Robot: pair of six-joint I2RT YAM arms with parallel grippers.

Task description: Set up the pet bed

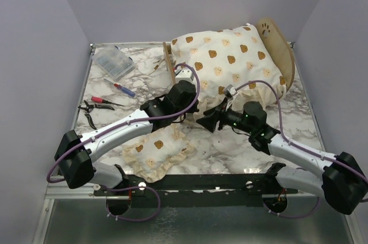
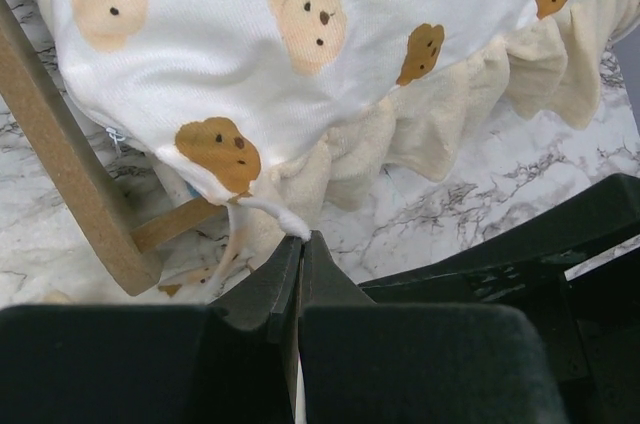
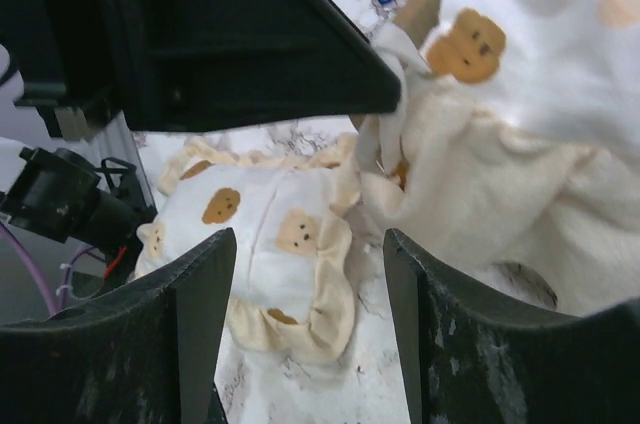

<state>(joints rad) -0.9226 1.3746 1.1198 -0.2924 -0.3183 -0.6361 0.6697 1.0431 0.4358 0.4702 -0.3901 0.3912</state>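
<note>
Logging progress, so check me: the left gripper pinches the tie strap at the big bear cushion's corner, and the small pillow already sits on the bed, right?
Not quite. The left gripper does pinch the tie strap at the big cushion's corner, but the small pillow lies on the marble table, in front of the pet bed, not on it. The top external view shows this.

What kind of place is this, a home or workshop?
Probably a lab robot test cell: plain grey walls enclose a marble-pattern table, two robot arms are bolted at its near edge, and pliers and a parts box lie on it.
</note>
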